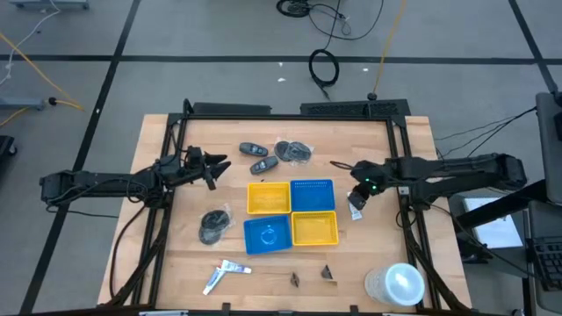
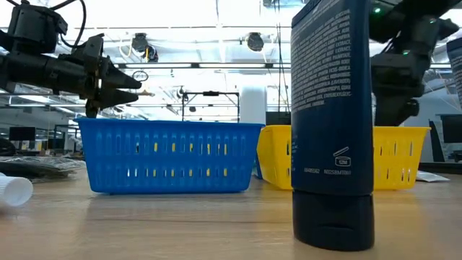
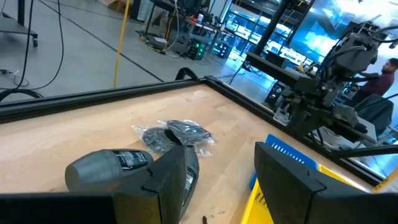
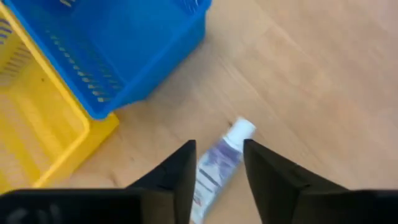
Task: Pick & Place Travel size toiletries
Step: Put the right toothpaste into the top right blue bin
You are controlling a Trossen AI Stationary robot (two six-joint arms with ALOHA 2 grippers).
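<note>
Your right gripper (image 4: pixel 217 171) hangs over one tube (image 4: pixel 214 168) lying on the table beside the trays (image 1: pixel 313 197), fingers narrowly apart astride it. Your left gripper (image 1: pixel 213 169) waits open, empty. Two more tubes (image 1: pixel 225 273) lie at the near edge.

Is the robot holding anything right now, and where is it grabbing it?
The right hand is open above a small white tube lying on the table, not gripping it. The left hand holds nothing.

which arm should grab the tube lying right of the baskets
Right. The right gripper hangs open directly over that small white tube, fingers on either side. The left gripper waits across the table near the key fobs.
</note>
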